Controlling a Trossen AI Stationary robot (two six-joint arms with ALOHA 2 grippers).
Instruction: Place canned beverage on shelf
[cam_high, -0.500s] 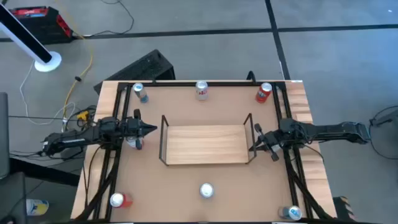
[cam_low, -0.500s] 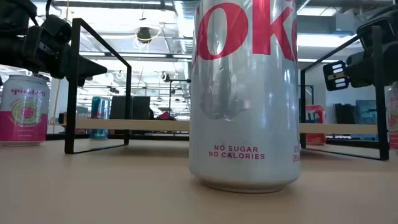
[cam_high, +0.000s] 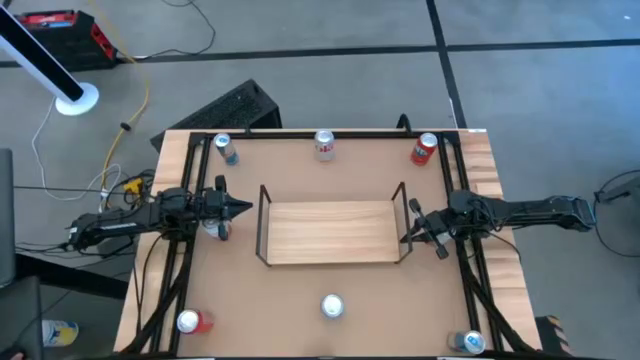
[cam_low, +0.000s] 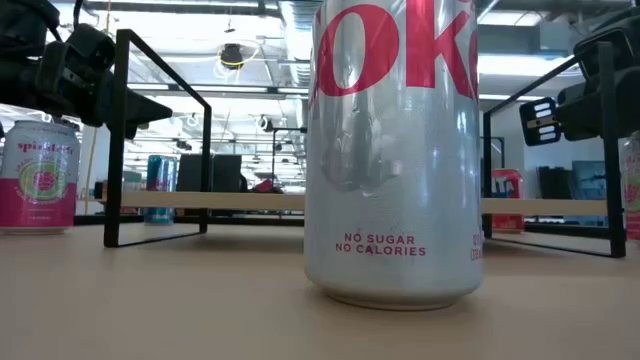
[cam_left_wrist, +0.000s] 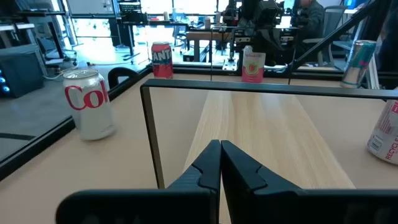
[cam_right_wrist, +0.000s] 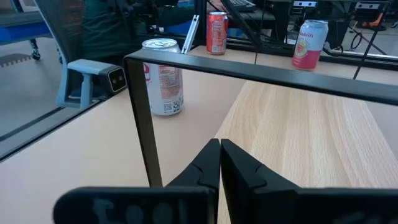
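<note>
Both arms are dark, near-black, built of slim tubular links with chunkier joint housings. Each ends in a black end effector, left end effector (cam_high: 243, 208) and right end effector (cam_high: 405, 236), whose two fingers (cam_left_wrist: 208, 167) are angular, matte wedges tapering to points. A white marking shows on the right one's side in the low view

The big silver can (cam_low: 392, 150) in the middle of the low view shows large red letters "OKE", cut off at the top edge, and small red print "NO SUGAR NO CALORIES" lower down. At that view's left edge, a pink and white can (cam_low: 40, 175) reads "spindrift". In the left wrist view, a silver can (cam_left_wrist: 89, 102) at the left shows red "Co", and a red can (cam_left_wrist: 161, 60) farther back shows white letters "ANTA".
</note>
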